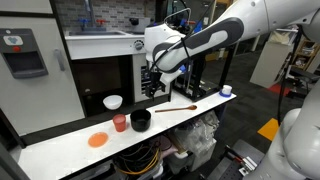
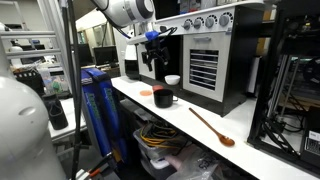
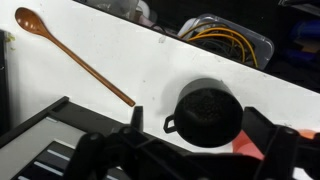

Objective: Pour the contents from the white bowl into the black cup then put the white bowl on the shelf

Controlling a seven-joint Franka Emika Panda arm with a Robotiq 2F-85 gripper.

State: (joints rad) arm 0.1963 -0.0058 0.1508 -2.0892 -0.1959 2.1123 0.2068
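This is a robotics lab with a mock kitchen set up inside it. Behind the gripper (image 2: 155,58) stands a white toy-style kitchen cabinet (image 2: 240,60) with a row of round silver knobs (image 2: 200,22) and a slatted oven door (image 2: 203,70). Under the gripper runs a long white countertop (image 1: 200,108). Lower still sits a clear plastic bin of tangled yellow and black cables (image 3: 225,40), and well off to one side stands metal shelving crowded with equipment (image 2: 30,50).

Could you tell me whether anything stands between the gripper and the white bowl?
Nothing visible does: the gripper hangs above the black cup, and the white bowl sits off to one side, with only open space between them.
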